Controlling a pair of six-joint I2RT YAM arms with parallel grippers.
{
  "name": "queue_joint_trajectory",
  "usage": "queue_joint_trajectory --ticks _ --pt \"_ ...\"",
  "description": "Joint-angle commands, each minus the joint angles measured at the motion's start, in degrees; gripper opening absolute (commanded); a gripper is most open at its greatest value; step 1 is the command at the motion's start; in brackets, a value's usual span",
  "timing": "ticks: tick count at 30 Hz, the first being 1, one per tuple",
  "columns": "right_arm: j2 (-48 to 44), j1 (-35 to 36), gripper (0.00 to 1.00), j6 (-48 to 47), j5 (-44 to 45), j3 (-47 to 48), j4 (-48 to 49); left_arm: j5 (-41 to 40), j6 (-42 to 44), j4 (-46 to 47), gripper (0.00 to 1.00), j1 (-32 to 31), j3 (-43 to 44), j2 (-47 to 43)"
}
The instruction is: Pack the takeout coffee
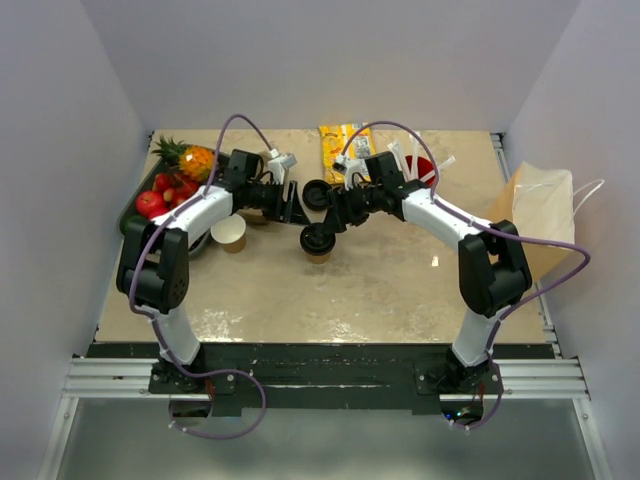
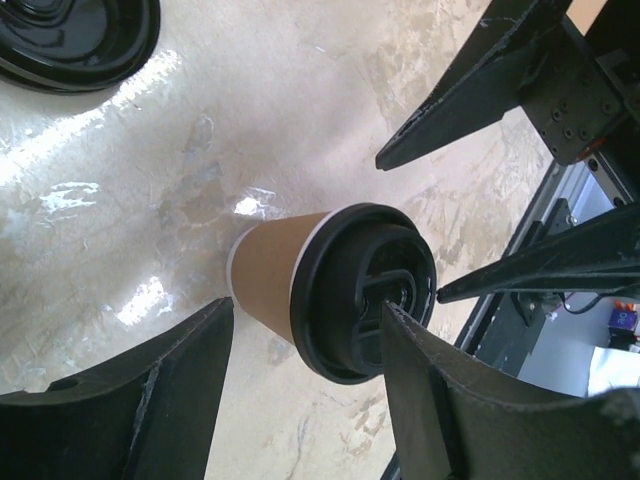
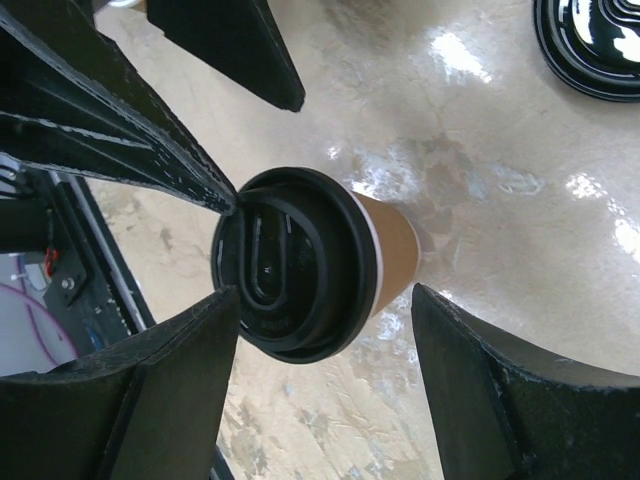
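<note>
1. Surface (image 1: pixel 350 300), mottled beige and glossy, carries everything. Both black-and-white arms rise from its near edge.
2. Closest to the arm bases stands the takeout coffee (image 1: pixel 318 243), a small brown paper cup under a round black plastic lid. It is upright near the middle of the surface, with its base resting on it.
3. The right claw (image 1: pixel 330 225) hangs just beyond the coffee with its jaws spread wide and not clamped on it. In the right wrist view the lid shows between the two black fingers (image 3: pixel 130 400). One tip sits right at the lid's rim, but whether it touches cannot be told.
4. To the left, apart from the coffee, a lidless brown paper cup with a white inside (image 1: pixel 230 233) stands upright beside the left forearm.
5. The left claw (image 1: pixel 293 207) is a little farther back, jaws wide and holding nothing, one fingertip right at the coffee lid's rim.
6. A loose flat round black plastic lid (image 1: pixel 316 194) lies between the two claws.
7. At the far left, a dark tray (image 1: pixel 128 215) holds round red fruits (image 1: pixel 160 195) and a pineapple (image 1: pixel 190 160).
8. A yellow printed snack packet (image 1: pixel 338 150) lies at the far edge, and a tan paper bag (image 1: pixel 540 215) sits off the right side.
</note>
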Motion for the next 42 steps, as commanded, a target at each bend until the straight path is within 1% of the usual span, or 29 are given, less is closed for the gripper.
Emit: queue_joint_trajectory --ticks 1,3,4,7,11,20,26,27,31,42 --pt "-0.76 -0.09 0.73 -0.43 -4.03 2.68 2.06 4.22 0.54 0.91 0.64 0.45 -2.05 -3.65" --pt "-1.11 -1.05 0.72 0.36 -4.21 2.86 2.85 4.05 0.89 0.56 0.64 0.97 -2.84 -4.44" --pt "-1.2 -1.67 0.72 2.28 -4.21 2.77 3.2 3.79 0.81 0.47 0.64 1.24 -3.19 -4.53" --pt "-0.58 -4.22 0.69 5.63 -4.56 2.68 4.7 2.99 -1.39 1.43 0.63 2.73 -5.04 -5.32" --pt "0.21 -4.93 0.67 4.41 -4.91 2.86 3.74 4.04 -2.18 2.22 0.62 3.0 -6.27 -5.5" --pt "1.0 -4.84 0.66 4.41 -1.75 1.01 2.68 3.87 -3.24 2.93 0.59 3.0 -6.45 -2.96" --pt "2.06 -4.93 0.61 4.5 0.01 1.27 1.63 4.4 -4.12 3.63 0.59 3.09 -6.27 -1.29" --pt "2.32 -4.93 0.58 4.5 0.1 1.27 1.54 4.49 -4.38 3.89 0.59 3.09 -6.27 -1.11" --pt "2.76 -4.93 0.56 4.32 -0.43 1.45 1.36 4.75 -4.64 4.16 0.58 3.09 -5.83 -0.32" --pt "3.72 -4.58 0.56 3.54 -1.39 1.98 0.75 4.57 -4.73 4.42 0.58 3.09 -6.18 0.65"
